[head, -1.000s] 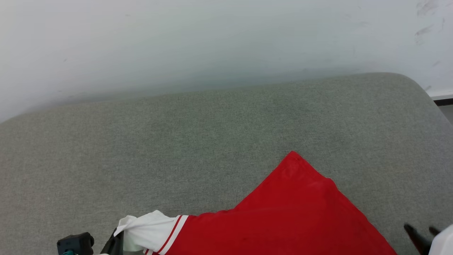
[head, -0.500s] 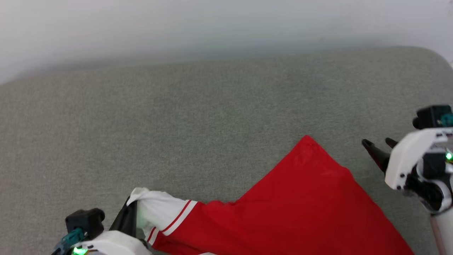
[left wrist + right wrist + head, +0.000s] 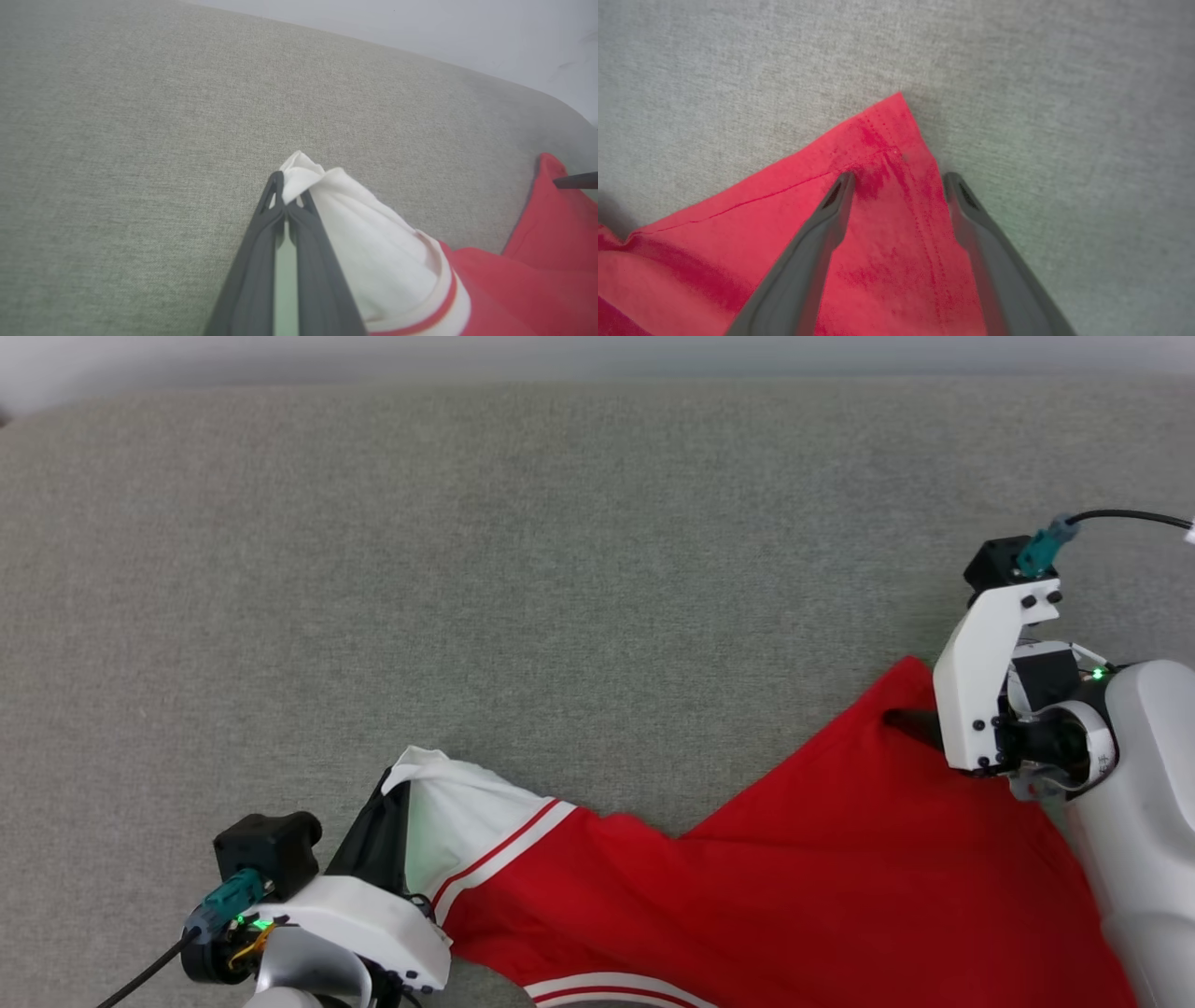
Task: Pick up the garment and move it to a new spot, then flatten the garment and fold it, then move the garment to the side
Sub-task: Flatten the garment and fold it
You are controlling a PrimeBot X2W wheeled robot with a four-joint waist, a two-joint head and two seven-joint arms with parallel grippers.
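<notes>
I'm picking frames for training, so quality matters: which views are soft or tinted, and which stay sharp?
Head view: even light, the garment crisp, faint green glow on its white sleeve. Left wrist view: the left pincer looks soft, with a green tint down its middle. Right wrist view: right pincer blurred, stitching sharp.

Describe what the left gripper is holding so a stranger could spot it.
On the grey upholstered surface lies a red garment. At its left end the left gripper pinches the sleeve: white where the body is red, crossed by a thin red stripe.
</notes>
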